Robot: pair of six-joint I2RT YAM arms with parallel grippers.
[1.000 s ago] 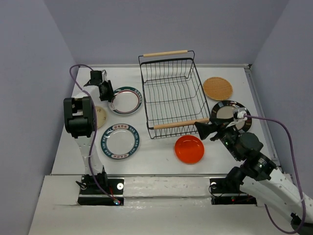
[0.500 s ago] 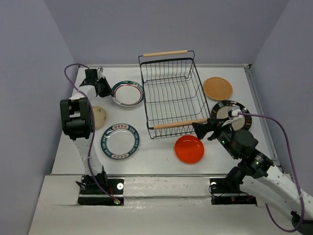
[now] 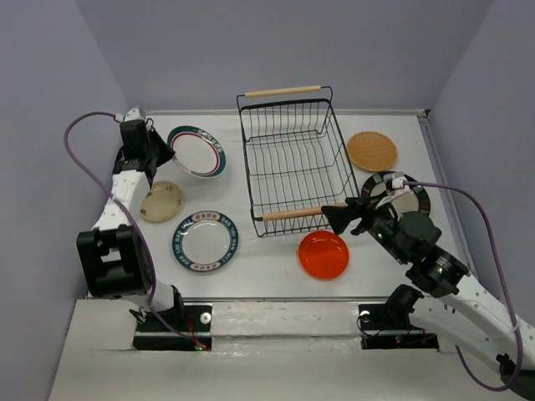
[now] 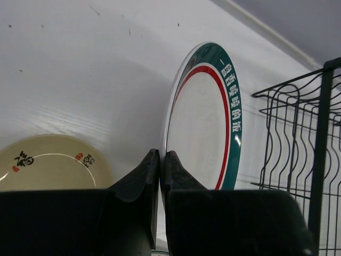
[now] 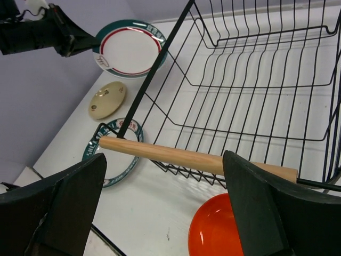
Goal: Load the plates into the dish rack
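My left gripper (image 3: 157, 150) (image 4: 160, 154) is shut on the rim of a white plate with a green and red rim (image 3: 197, 151) (image 4: 205, 120) and holds it tilted up off the table, left of the dish rack (image 3: 292, 159) (image 4: 311, 144). A beige plate (image 3: 161, 200) (image 4: 48, 162) lies below it. A second green-rimmed plate (image 3: 206, 241) (image 5: 113, 154) lies nearer. My right gripper (image 3: 343, 217) (image 5: 165, 205) hangs open over the rack's near wooden handle (image 5: 186, 157), above the orange-red plate (image 3: 323, 255) (image 5: 224, 229). A black-rimmed plate (image 3: 399, 190) is partly hidden behind it.
A tan woven plate (image 3: 372, 150) lies at the back right, beside the rack. The rack's far wooden handle (image 3: 282, 90) stands near the back wall. Walls close the table on the left, back and right.
My left gripper has shut on the green-rimmed plate's rim, lifted it and swung it left, tilted. My right gripper has edged left toward the rack's near handle, still open.
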